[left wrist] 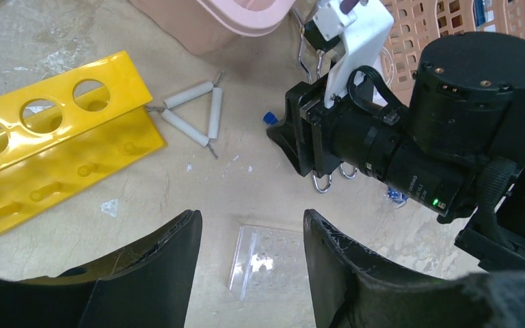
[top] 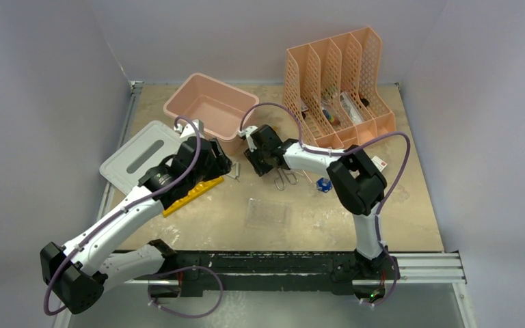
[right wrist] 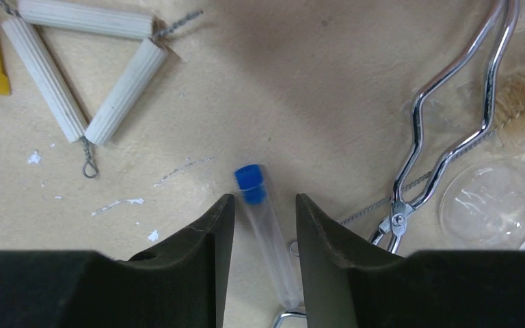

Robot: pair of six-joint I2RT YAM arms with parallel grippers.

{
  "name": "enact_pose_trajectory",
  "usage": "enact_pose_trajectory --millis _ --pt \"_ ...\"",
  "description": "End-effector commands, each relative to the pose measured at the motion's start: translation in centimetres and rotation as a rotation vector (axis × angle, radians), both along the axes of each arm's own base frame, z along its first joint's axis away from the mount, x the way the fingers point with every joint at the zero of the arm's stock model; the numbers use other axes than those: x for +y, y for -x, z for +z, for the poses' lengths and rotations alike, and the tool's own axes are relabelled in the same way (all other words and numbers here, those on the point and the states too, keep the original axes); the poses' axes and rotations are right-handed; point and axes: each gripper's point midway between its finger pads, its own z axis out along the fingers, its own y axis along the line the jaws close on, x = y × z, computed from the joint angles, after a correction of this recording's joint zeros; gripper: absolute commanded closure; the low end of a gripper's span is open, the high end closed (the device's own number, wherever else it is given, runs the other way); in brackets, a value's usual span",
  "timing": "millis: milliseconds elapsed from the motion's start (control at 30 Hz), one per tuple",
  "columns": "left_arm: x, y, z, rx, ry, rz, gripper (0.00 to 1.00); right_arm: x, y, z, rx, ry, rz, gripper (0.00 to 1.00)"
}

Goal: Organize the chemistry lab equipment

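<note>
On the table nearly everything is left to sort, by my reckoning: the yellow rack, the clear tray, the tongs and the wire triangle all lie loose in front of the pink tub. My left fingers hang well apart, holding nothing. My right fingers stand parted astride a blue-capped vial that lies flat, not yet gripped.
</note>
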Motion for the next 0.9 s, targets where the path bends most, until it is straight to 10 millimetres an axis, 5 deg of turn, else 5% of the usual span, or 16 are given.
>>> enact_pose_trajectory --millis 0,267,367,533,667,867 --pt "0.0 0.2 0.3 -0.011 0.024 0.009 0.45 0.6 -0.2 0.7 -0.006 0.021 0.036 0.61" --pt "-0.2 0.8 0.1 -0.007 0.041 -0.018 0.45 -0.4 1.1 -1.3 0.034 0.109 0.068 0.85" --pt "-0.6 1.2 -0.2 -0.003 0.061 -0.041 0.44 -0.5 2.1 0.2 0.032 0.043 0.044 0.86" --pt "-2.0 1.1 -0.4 -0.01 0.11 -0.092 0.39 0.0 2.8 5.9 -0.029 -0.14 -0.032 0.88" --pt "-4.7 0.7 3.0 -0.085 0.226 -0.185 0.28 1.3 3.0 13.5 -0.081 -0.37 -0.115 0.87" --pt "-6.5 0.3 7.1 -0.195 0.318 -0.26 0.29 2.0 3.9 24.1 -0.146 -0.727 -0.214 0.86"
